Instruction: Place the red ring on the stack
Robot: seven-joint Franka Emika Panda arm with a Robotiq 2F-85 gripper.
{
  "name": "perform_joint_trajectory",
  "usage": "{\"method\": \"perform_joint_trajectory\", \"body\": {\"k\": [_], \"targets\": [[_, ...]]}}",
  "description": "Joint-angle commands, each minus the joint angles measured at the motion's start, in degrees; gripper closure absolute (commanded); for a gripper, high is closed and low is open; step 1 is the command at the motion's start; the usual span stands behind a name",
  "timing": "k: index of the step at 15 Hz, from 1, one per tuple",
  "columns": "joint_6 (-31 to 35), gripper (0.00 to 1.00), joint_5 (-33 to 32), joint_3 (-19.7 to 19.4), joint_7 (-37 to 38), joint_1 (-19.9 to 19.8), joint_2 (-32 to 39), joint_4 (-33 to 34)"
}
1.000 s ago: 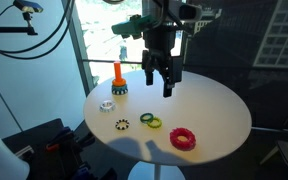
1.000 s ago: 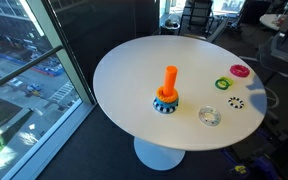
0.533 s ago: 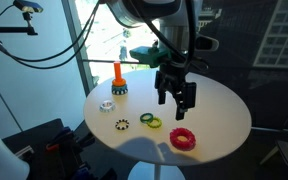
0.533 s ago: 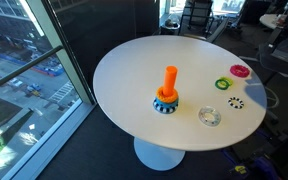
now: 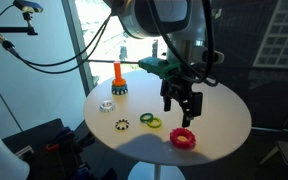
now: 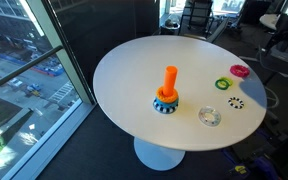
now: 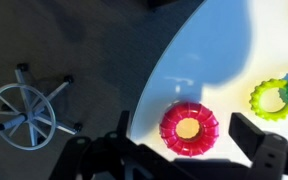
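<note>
The red ring (image 5: pixel 183 138) lies flat near the front edge of the white round table; it also shows in an exterior view (image 6: pixel 241 71) and in the wrist view (image 7: pixel 189 128). My gripper (image 5: pixel 181 113) hangs open just above and behind it. In the wrist view the gripper (image 7: pixel 189 140) has its jaws spread on either side of the ring, not touching it. The stack (image 5: pixel 118 80), an orange peg on a dark toothed base, stands upright at the table's far left side; it also shows in an exterior view (image 6: pixel 167 92).
A yellow-green ring (image 5: pixel 151 122), a small dark toothed ring (image 5: pixel 122 125) and a small white ring (image 5: pixel 106 105) lie on the table (image 5: pixel 219 115) between the red ring and the stack. The table edge is close to the red ring. A chair base (image 7: pixel 24 108) stands on the floor below.
My gripper has moved from near the table's middle toward the front right and lower, ending above the red ring. The rings and stack have not moved.
</note>
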Motion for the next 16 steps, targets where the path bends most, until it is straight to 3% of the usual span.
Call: {"method": "perform_joint_trajectory", "body": {"k": [1, 4, 11, 16], "targets": [[-0.1, 0.00, 0.0, 0.2, 0.0, -0.2, 0.0, 0.1], [-0.1, 0.00, 0.0, 0.2, 0.0, -0.2, 0.0, 0.3], [8.8, 0.00, 0.6, -0.2, 12.1, 0.3, -1.2, -4.6], [12.9, 0.00, -0.3, -0.4, 19.2, 0.9, 1.0, -4.2]]}}
